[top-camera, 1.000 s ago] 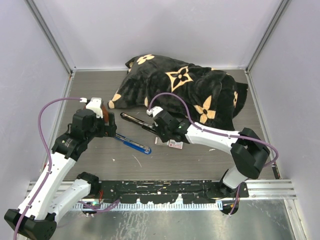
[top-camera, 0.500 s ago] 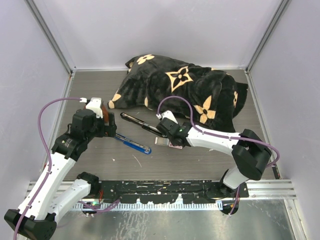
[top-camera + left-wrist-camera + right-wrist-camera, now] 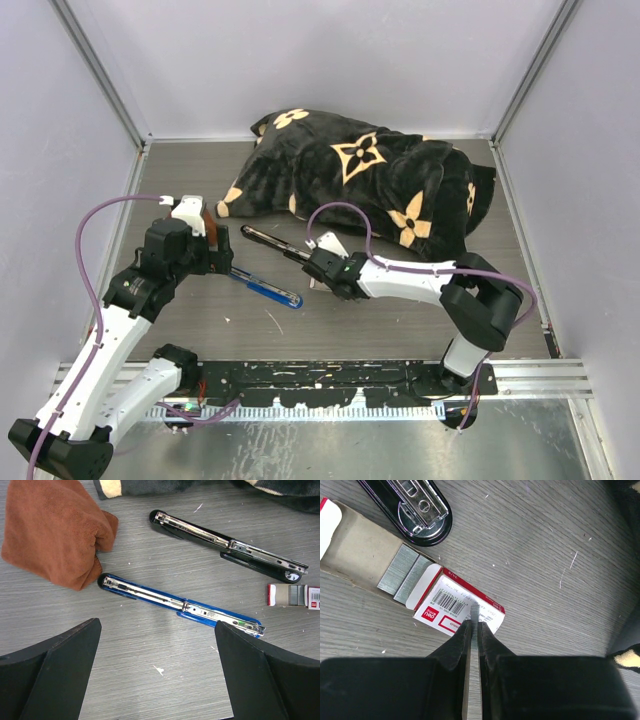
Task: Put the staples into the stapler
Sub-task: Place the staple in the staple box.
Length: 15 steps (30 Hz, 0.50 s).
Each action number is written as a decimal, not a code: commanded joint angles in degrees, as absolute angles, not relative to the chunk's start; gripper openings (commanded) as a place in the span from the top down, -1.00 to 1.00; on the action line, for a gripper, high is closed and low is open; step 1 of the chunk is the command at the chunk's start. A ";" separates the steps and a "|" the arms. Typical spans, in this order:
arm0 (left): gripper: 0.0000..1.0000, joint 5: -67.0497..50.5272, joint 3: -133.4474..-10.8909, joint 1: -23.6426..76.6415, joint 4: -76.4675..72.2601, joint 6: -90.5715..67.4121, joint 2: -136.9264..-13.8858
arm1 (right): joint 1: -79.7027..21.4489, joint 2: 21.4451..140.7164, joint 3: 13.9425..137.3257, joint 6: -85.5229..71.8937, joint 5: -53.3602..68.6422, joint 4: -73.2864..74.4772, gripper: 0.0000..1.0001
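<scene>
Staple box (image 3: 462, 607) lies flat on the grey table (image 3: 560, 540), white sleeve with red label and barcode up. Its cardboard tray (image 3: 355, 545) is slid out to one side, with two rows of staples (image 3: 405, 577) showing in it. The box sits just beside the rounded end of the black stapler (image 3: 420, 510), not touching it.

Right arm: elbow bent near the right side, forearm stretched low and leftward across the table, wrist tipped down over the box. Right pincer (image 3: 474, 622) is nearly closed, fingers pinching a thin grey staple strip (image 3: 474, 612) seen edge-on. The strip's tip is over the sleeve; contact can't be told.

Black stapler (image 3: 230, 545) and blue stapler (image 3: 180, 605) both lie opened out flat, metal rails up, roughly parallel and apart.

Left arm: folded upward, wrist hanging by the far end of the blue stapler. Left pincer (image 3: 157, 630) gapes wide, holding nothing, above the table.

Brown cloth (image 3: 55, 535) is bunched beside the blue stapler's far end. A black blanket (image 3: 370, 180) with tan flowers is heaped at the back.
</scene>
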State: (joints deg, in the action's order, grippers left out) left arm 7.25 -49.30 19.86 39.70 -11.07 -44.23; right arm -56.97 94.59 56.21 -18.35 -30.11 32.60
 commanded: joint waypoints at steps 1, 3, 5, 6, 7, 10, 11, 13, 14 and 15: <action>-1.00 7.12 -49.39 19.51 36.99 -10.87 -43.23 | -57.97 96.05 58.36 -20.43 -33.88 31.75 0.90; -1.00 7.19 -49.39 19.51 37.01 -10.83 -43.16 | -58.57 96.59 58.69 -20.75 -35.07 31.73 0.89; -1.00 7.14 -49.35 19.53 36.95 -10.85 -43.15 | -59.21 96.97 58.87 -21.25 -36.28 31.81 0.88; -1.00 7.15 -49.39 19.51 36.92 -10.84 -43.12 | -59.39 97.02 58.81 -21.49 -36.87 31.82 0.88; -1.00 7.17 -49.39 19.52 36.94 -10.88 -43.16 | -59.53 97.10 58.80 -21.82 -37.50 31.82 0.88; -1.00 7.03 -49.39 19.51 36.93 -10.88 -43.15 | -59.76 97.03 58.95 -21.93 -39.20 31.92 0.88; -1.00 7.06 -49.39 19.52 36.92 -10.90 -43.11 | -59.79 96.95 59.03 -21.82 -39.71 32.03 0.88; -1.00 7.03 -49.39 19.51 36.91 -10.88 -43.07 | -59.78 96.62 59.36 -21.48 -40.91 32.48 0.87; -1.00 7.09 -49.38 19.56 36.91 -10.86 -43.04 | -59.79 96.43 59.45 -21.33 -41.36 32.68 0.87; -1.00 7.07 -49.39 19.55 36.94 -10.83 -43.06 | -59.77 96.34 59.57 -21.09 -41.80 32.86 0.87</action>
State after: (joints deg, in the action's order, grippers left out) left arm 7.25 -49.30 19.86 39.70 -11.07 -44.21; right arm -59.55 97.14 57.06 -20.14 -37.23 32.62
